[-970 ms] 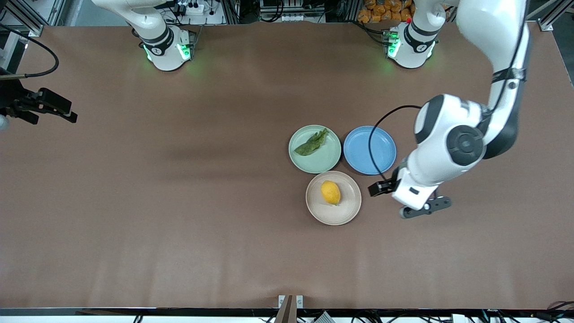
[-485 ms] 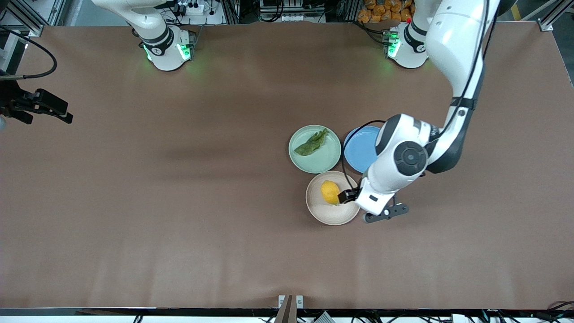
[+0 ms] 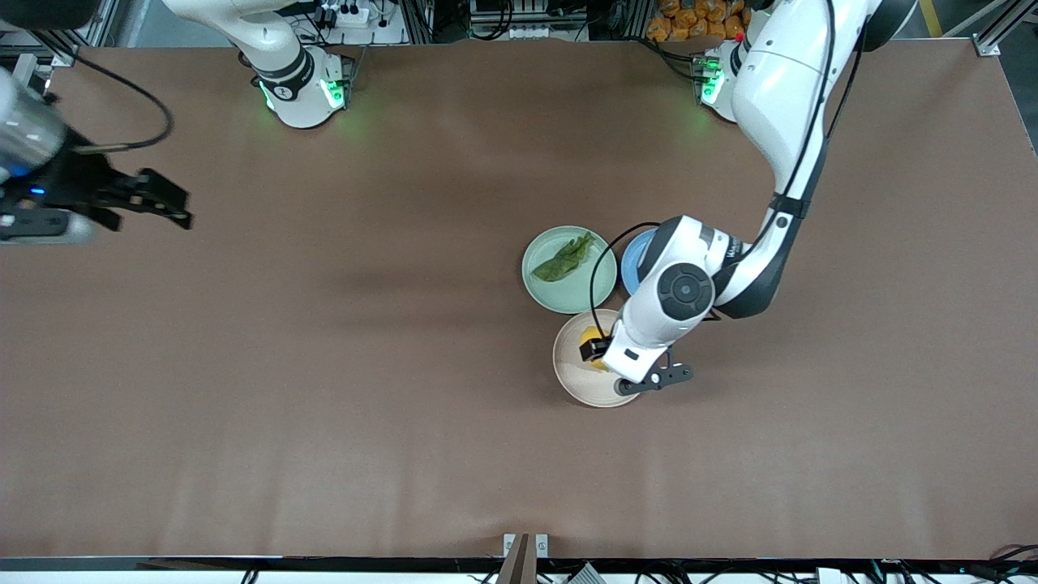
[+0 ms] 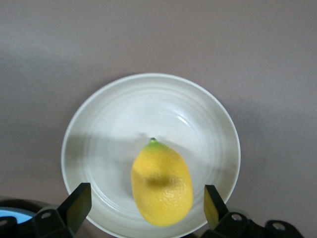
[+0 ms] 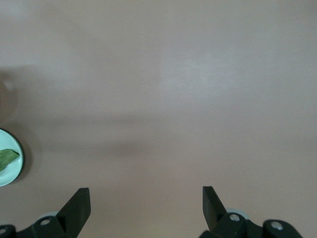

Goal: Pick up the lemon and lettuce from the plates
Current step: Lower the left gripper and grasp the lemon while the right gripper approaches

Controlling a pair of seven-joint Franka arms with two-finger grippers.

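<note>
Left wrist view shows our left pincer point(image 4: 143, 210) spread wide over the lemon point(image 4: 161, 184), which lies on the beige plate point(image 4: 124, 114), apparently not yet touched by the fingers. Beside it, farther from the front camera, the lettuce point(image 3: 565, 258) lies on the mint plate point(image 3: 585, 294), next to the blue plate point(image 3: 635, 268). Our right pincer point(image 3: 154, 203), also open, moves over the table point(image 3: 324, 405) at the right arm's end.

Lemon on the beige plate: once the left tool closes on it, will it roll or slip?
The lemon is oval with a rounded, pebbled skin, so it may roll on the smooth beige plate if nudged off-centre. The left tool is open and still above it, so a squeeze across its middle probably holds. It looks firm, not floppy.
</note>
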